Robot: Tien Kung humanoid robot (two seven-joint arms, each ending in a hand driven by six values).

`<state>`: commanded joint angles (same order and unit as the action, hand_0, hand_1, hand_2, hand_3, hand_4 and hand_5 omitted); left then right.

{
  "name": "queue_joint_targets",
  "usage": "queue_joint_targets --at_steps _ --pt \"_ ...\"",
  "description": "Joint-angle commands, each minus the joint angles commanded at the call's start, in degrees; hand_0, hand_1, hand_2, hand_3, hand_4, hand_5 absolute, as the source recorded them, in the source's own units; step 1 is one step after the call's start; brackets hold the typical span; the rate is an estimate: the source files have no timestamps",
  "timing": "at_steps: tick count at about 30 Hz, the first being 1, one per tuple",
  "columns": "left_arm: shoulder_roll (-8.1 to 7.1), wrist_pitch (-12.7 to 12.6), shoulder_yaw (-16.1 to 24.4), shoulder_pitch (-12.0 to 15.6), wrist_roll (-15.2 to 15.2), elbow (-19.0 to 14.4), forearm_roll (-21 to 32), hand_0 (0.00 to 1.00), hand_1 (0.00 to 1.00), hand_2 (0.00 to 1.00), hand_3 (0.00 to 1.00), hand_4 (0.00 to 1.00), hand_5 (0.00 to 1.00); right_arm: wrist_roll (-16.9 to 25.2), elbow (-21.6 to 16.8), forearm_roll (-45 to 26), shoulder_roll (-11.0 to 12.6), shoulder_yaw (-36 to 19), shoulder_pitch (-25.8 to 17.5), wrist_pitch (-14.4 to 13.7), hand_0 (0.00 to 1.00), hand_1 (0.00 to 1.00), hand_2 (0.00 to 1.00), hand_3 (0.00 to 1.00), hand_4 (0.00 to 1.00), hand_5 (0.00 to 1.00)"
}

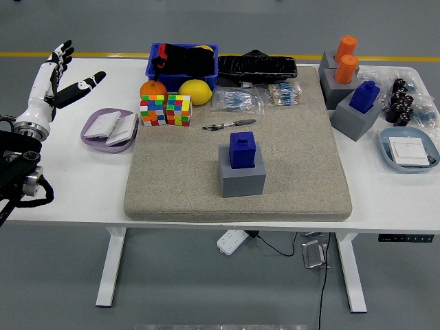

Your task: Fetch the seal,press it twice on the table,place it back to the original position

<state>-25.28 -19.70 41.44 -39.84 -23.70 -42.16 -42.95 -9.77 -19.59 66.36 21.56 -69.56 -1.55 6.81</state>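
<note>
A blue seal [242,149] stands upright in its grey block holder [242,176] in the middle of the tan mat [295,172]. My left hand [60,74] is far off at the table's left edge, raised, with white-and-black fingers spread and holding nothing. It is well apart from the seal. The right arm is out of view.
Two colour cubes [166,110], an orange [152,89] and a lemon [195,91] sit at the mat's back left, beside a lilac dish [108,128]. A pen [229,124] lies behind the seal. A blue bin [182,60], more seals in grey holders [354,103] and a blue dish [409,149] stand at the back and right.
</note>
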Motion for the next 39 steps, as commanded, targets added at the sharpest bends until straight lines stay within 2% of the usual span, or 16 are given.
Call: queue_joint_targets --at_steps 5,12,22,26,39 --pt "-1.65 0.2 1.4 0.4 0.1 4.1 1.0 0.968 0.998 0.998 0.998 0.947 0.297 0.0 -0.2 0.0 0.3 -0.2 0.3 -0.1 0.941 0.773 0.758 0.677 0.851 0.409" --pt "-2.85 0.6 2.7 1.9 0.4 5.8 1.4 0.964 0.998 0.998 0.998 0.947 0.282 0.0 0.1 0.1 0.2 -0.2 0.5 -0.1 0.941 0.773 0.759 0.677 0.851 0.409" --pt "-3.31 0.8 2.2 1.8 0.8 6.2 1.1 0.961 0.998 0.998 0.998 0.942 0.274 0.0 0.0 0.1 0.5 0.3 1.0 -0.2 0.942 0.772 0.758 0.676 0.851 0.41" --pt "-3.9 0.8 2.7 1.8 0.9 4.8 1.0 0.961 0.998 0.998 0.998 0.942 0.274 -0.1 0.0 0.2 0.5 0.4 1.3 -0.4 0.942 0.772 0.758 0.676 0.851 0.41" --pt "-4.01 1.2 2.8 1.2 1.2 3.5 0.1 0.963 0.998 0.998 0.998 0.941 0.264 -0.2 0.0 0.2 0.7 0.5 1.5 -0.5 0.941 0.773 0.756 0.676 0.849 0.41"
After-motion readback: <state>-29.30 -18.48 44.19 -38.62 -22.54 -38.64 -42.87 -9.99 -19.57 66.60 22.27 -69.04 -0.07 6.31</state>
